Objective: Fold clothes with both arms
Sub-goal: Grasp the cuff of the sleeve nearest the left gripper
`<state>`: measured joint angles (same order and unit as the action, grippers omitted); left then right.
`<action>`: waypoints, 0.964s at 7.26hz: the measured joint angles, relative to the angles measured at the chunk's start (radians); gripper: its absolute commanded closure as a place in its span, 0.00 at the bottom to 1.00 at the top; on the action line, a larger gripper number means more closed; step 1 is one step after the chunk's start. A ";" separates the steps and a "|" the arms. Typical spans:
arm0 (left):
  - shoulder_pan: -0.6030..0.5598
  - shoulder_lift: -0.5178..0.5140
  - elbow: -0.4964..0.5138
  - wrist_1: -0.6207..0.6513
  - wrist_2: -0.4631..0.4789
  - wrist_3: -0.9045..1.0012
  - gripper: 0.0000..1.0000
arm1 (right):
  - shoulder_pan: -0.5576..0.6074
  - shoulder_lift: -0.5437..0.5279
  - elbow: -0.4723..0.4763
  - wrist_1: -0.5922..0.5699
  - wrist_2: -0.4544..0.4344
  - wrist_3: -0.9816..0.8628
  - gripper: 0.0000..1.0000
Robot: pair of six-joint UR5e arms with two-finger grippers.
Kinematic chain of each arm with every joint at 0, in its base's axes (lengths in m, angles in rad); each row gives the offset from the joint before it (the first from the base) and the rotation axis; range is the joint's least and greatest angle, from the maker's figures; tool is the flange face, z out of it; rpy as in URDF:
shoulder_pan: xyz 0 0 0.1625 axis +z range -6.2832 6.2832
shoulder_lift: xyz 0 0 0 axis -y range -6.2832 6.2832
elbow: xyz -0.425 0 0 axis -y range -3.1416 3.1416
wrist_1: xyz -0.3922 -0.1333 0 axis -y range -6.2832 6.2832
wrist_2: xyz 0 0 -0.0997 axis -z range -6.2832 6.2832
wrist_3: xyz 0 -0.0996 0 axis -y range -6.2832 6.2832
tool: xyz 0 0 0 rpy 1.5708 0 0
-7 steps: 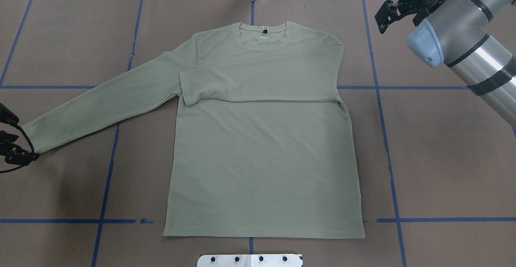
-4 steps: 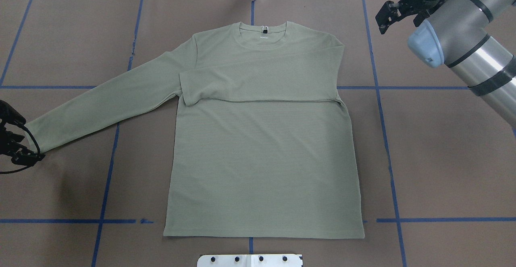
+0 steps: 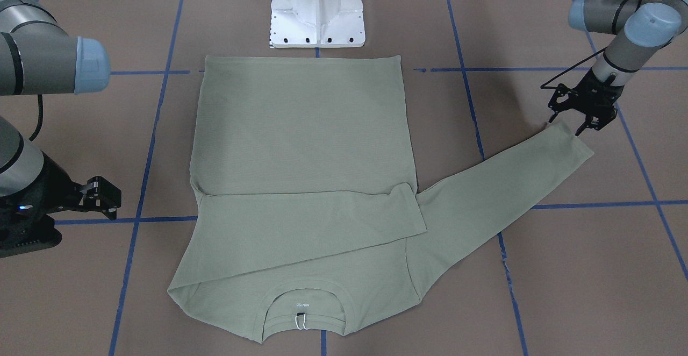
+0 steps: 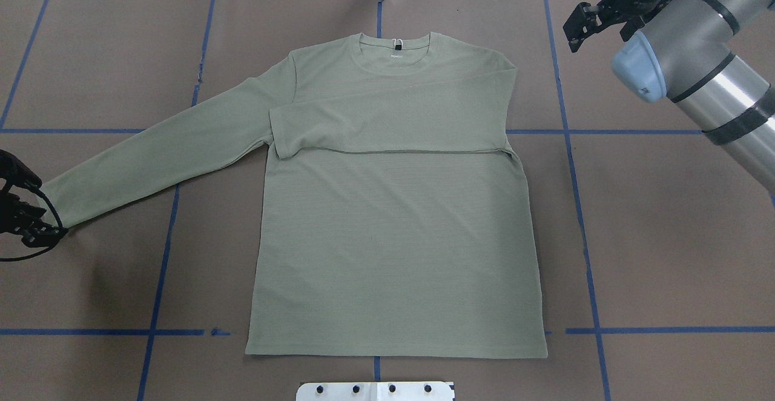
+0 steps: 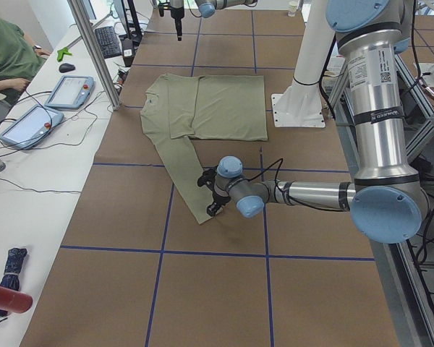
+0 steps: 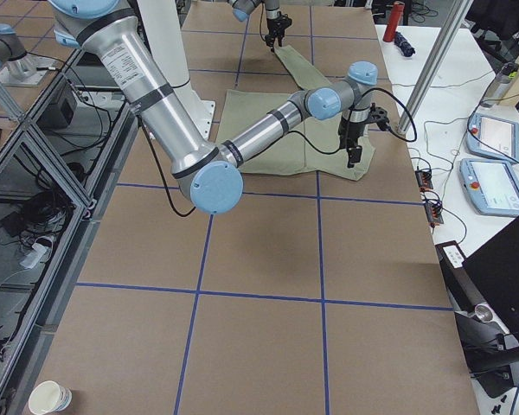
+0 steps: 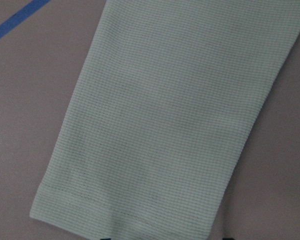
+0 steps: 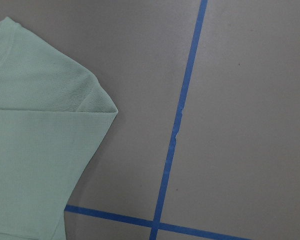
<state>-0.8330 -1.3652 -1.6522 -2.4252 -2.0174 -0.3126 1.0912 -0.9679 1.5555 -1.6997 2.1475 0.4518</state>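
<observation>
The clothes are one sage-green long-sleeved shirt [image 4: 393, 237] [image 3: 301, 125] lying flat, collar at the table's far side. One sleeve is folded across the chest. The other sleeve stretches out to my left, its cuff [image 4: 54, 204] [image 3: 570, 141] [image 7: 140, 150] flat on the table. My left gripper [image 4: 24, 219] [image 3: 578, 116] is open and low at that cuff's end, its fingertips just short of the hem in the left wrist view. My right gripper [image 4: 581, 22] [image 3: 102, 197] is open and empty, hovering beyond the shirt's folded shoulder [image 8: 50, 115].
Blue tape lines [image 4: 581, 207] grid the brown table. The white pedestal base [image 3: 317, 12] stands just behind the shirt's hem. In the exterior left view a side table with tablets [image 5: 65, 90], a metal post [image 5: 94, 50] and a seated person [image 5: 7, 50] lie beyond the collar.
My left gripper has crept a little toward the cuff. My right gripper has not moved. The shirt has not moved.
</observation>
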 measured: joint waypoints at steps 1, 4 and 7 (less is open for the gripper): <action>0.000 0.000 -0.001 0.000 0.000 0.001 1.00 | -0.001 0.000 0.000 0.000 0.000 0.001 0.00; -0.007 -0.005 -0.019 0.001 -0.006 0.006 1.00 | 0.000 -0.005 -0.001 0.000 0.001 -0.006 0.00; -0.143 -0.169 -0.043 0.122 -0.029 -0.008 1.00 | 0.001 -0.012 0.000 0.000 0.002 -0.012 0.00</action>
<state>-0.9757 -1.5341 -1.6947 -2.3031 -2.0468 -0.3211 1.0921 -0.9804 1.5553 -1.6996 2.1491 0.4402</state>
